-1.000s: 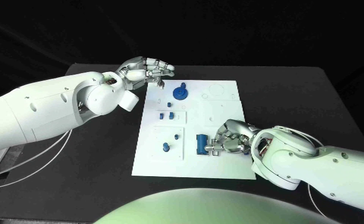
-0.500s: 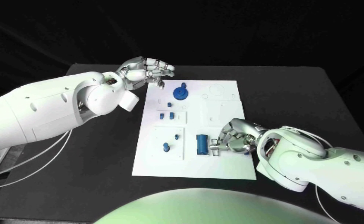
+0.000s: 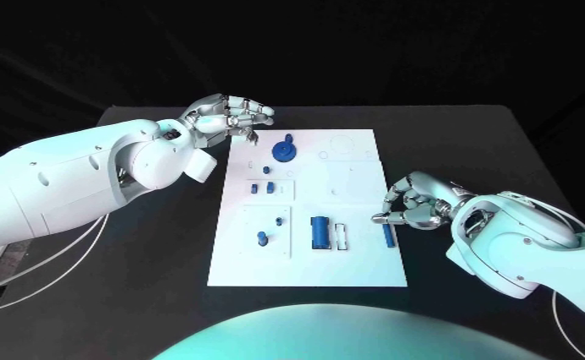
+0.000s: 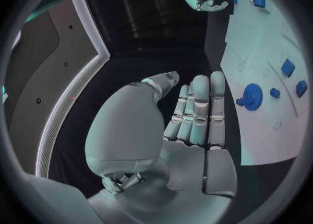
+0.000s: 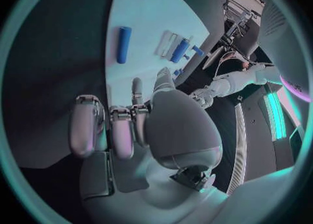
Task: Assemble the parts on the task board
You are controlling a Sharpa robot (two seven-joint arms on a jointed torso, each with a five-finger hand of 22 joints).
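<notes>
From the head camera, the white task board (image 3: 311, 208) lies in the middle of the black table (image 3: 488, 149), and the left hand (image 3: 226, 115) hovers at its far left corner, fingers held nearly straight, holding nothing. Near that corner sits a round blue knob (image 3: 286, 150); nearer the robot a thick blue cylinder (image 3: 320, 231) lies on the board, with a slim blue rod (image 3: 389, 234) by the right edge. The right hand (image 3: 414, 204) hangs just beside that rod, fingers bent inward, gripping nothing. At the left wrist, the left hand (image 4: 189, 120) shows fingers straight and pressed side by side, the knob (image 4: 252, 96) beyond them. At the right wrist, the right hand (image 5: 130, 125) has curled, empty fingers, and the rod (image 5: 123, 44) lies apart on the board (image 5: 156, 15).
</notes>
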